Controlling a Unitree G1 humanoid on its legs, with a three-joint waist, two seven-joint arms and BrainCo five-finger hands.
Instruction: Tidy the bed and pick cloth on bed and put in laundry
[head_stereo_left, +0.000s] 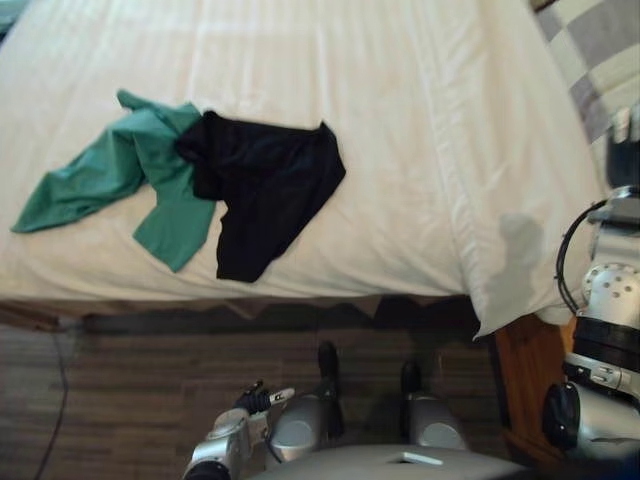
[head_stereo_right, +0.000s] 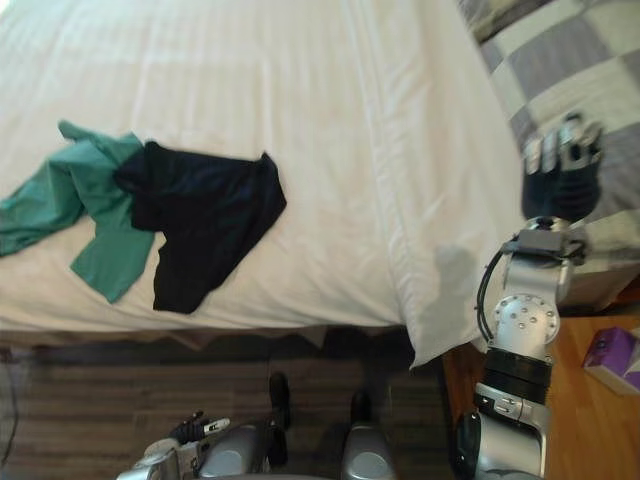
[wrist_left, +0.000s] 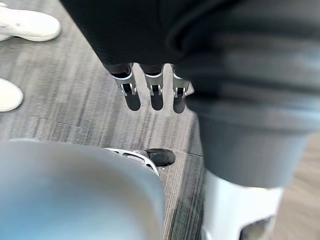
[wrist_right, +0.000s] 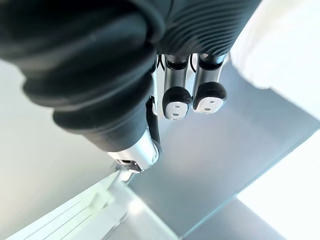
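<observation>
A green cloth (head_stereo_left: 110, 180) lies crumpled on the left of the white bed (head_stereo_left: 400, 120). A black cloth (head_stereo_left: 262, 190) overlaps its right side, near the bed's front edge. My left hand (head_stereo_left: 262, 399) hangs low over the floor in front of the bed, well below both cloths. Its fingers (wrist_left: 152, 90) are straight and hold nothing. At the bed's right edge my right hand (head_stereo_right: 562, 165) is raised over a grey checkered quilt (head_stereo_right: 560, 50). Its fingers (wrist_right: 192, 95) are relaxed and empty, far from the cloths.
A grey striped carpet (head_stereo_left: 130, 400) runs along the bed's front. A wooden surface (head_stereo_right: 590, 420) with a purple box (head_stereo_right: 615, 360) sits at the bed's right corner. A person's white shoes (wrist_left: 27, 25) stand on the floor near my left hand.
</observation>
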